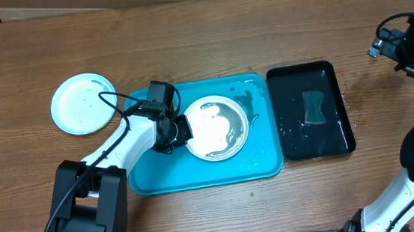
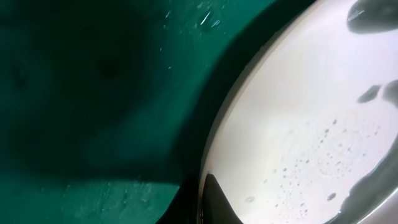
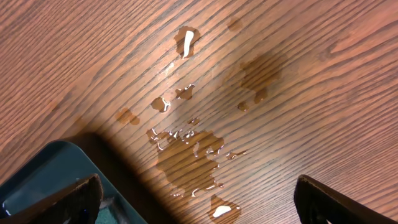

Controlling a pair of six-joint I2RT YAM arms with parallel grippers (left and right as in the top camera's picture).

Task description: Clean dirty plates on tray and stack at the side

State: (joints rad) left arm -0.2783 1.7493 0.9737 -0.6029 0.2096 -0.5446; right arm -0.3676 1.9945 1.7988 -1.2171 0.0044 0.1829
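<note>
Left pincer point(image 1: 178, 131) is closed on the left rim of the white plate point(image 1: 219, 126); in the wrist view two dark fingers pinch that rim. The plate sits approx. mid-tray in the turquoise tray point(image 1: 197, 178), wet, w/ droplets and grey streaks across its face. No other plate shows in the tray.

Doing this step well, as a judgement: the grip is thin and on a wet edge, so lift slowly and keep the plate near level. Clear the tray's raised rim before swinging left. Let water run off over the tray, not the worktop point(image 1: 223, 39). Set it down centred on the pale blue plate point(image 1: 80, 104), which lies left of the tray on the worktop, then let go only once it rests flat.

Left arm pose: it reaches from the near-left base up and right, forearm low, wrist pitched down over the tray's left part.

Right pincer point(image 3: 199, 202) is wide apart and holds nothing. It hangs far right over a puddle point(image 3: 186, 155), beyond the black tray point(image 1: 344, 134) w/ its sponge point(image 1: 314, 107).
</note>
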